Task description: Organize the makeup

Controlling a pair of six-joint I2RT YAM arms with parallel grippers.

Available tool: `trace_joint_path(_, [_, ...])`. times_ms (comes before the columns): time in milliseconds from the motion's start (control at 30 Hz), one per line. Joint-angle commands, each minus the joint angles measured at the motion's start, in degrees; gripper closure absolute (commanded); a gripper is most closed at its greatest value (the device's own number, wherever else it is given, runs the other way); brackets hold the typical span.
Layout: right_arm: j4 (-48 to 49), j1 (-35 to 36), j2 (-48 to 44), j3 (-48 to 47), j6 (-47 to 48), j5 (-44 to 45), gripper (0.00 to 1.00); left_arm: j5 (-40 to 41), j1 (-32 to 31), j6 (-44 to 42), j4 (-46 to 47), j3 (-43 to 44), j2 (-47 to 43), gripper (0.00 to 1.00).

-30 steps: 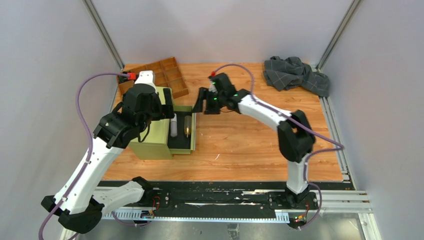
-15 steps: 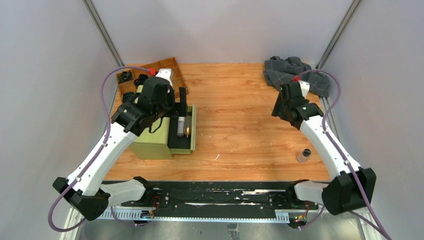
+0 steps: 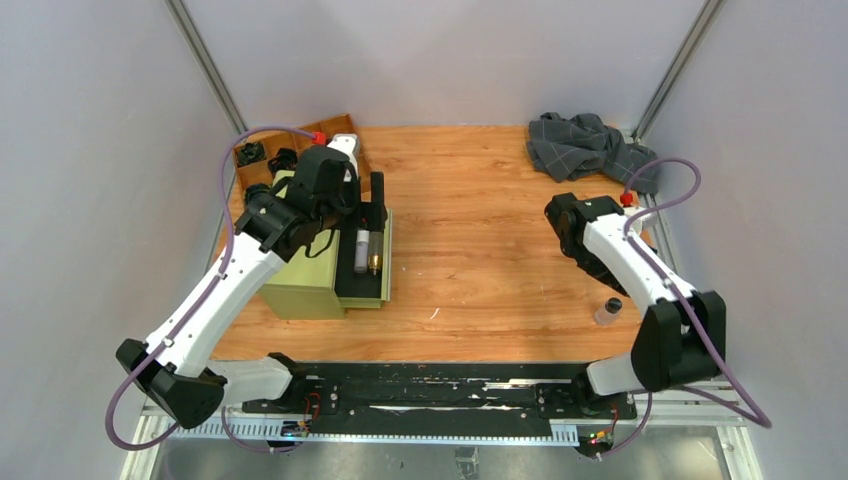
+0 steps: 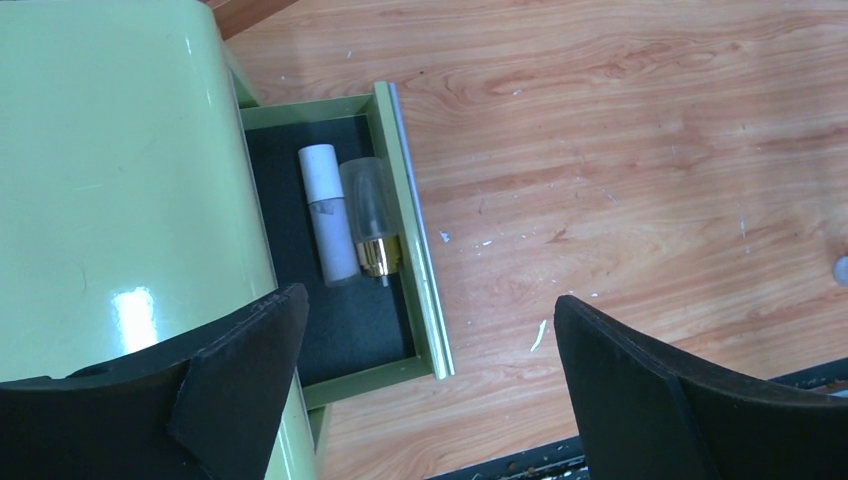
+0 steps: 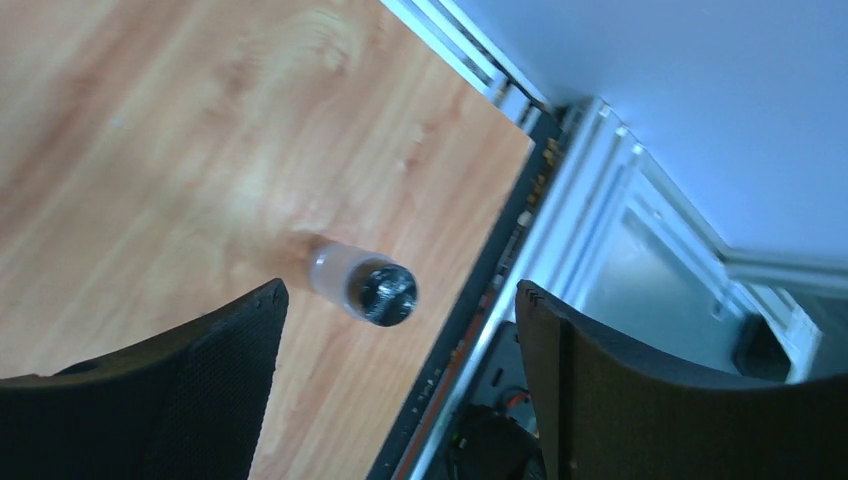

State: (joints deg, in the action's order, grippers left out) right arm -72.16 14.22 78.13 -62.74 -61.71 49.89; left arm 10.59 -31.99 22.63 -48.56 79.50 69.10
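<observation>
Two robot arms work over a wooden tabletop point(image 3: 480, 250). The right tool point(image 5: 400, 325) hangs released, its two black fingers spread wide and holding nothing. Beneath the gap between them, nearer one finger than the other, a small clear bottle with a black cap point(image 5: 365, 287) stands, apparently upright, on the wood and touches neither finger. Just short of the tool's other finger the tabletop ends at a metal rail point(image 5: 560, 220). The left tool point(image 4: 430, 330) is likewise released and empty, poised above a pale green metal box point(image 4: 100, 180). The box's black-lined drawer point(image 4: 412, 250) is pulled out below the gap between the fingers. In it a white tube point(image 4: 328, 215) and a clear bottle with a gold collar point(image 4: 368, 215) lie side by side, touching. A crumpled grey checked cloth point(image 3: 590, 145) lies well away from both tools. The likely next step is to close on the capped bottle and carry it to the drawer. The right wrist view is blurred, and the bottle is narrow and close to the edge, so a finger arriving off-centre could knock it over and roll it into the rail. The drawer is narrow too, so a careless drop might land on the pieces inside.
</observation>
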Motion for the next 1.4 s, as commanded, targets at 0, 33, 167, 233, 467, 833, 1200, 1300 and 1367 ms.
trace_joint_path(0, [-19.02, -0.83, 5.26, -1.86, -21.00, 3.49, 0.16, -2.12, 0.17, -0.12, 1.09, 1.91, 1.20, 0.02])
trace_joint_path(33, [-19.12, -0.82, 6.04, -1.55, -21.26, 2.48, 0.13, -2.29, 0.17, 0.15, 1.07, 2.07, 1.59, 0.02])
trace_joint_path(167, [-15.40, -0.79, 5.02, 1.74, -19.53, 1.19, 0.07, -2.99, -0.40, 1.08, 0.70, 3.83, 3.23, 0.02])
trace_joint_path(233, [-12.60, -0.77, 3.19, 3.55, -17.60, 1.37, 0.07, -2.69, -1.05, 1.42, 0.57, 4.95, 3.84, 0.02])
trace_joint_path(467, [6.63, -1.26, -6.07, 11.02, 1.33, -1.47, 0.01, -1.14, -4.24, 2.87, 0.08, 7.01, 6.29, 0.02])
trace_joint_path(833, [27.28, -10.47, -11.68, 20.82, 18.53, -15.19, 0.01, -0.26, -6.98, 3.64, 0.13, 9.35, 8.83, 0.02])
trace_joint_path(1200, [36.43, -14.42, -10.51, 25.14, 22.57, -20.27, 0.05, 0.81, -7.21, 3.55, -0.41, 9.11, 8.55, 0.02])
trace_joint_path(1300, [36.13, -14.81, -11.16, 26.14, 21.54, -21.89, 0.10, 1.07, -7.22, 3.72, -0.45, 8.79, 8.51, 0.02])
trace_joint_path(1367, [35.90, -14.83, -11.60, 26.50, 21.04, -22.72, 0.12, 1.09, -7.21, 3.90, -0.42, 8.65, 8.51, 0.02])
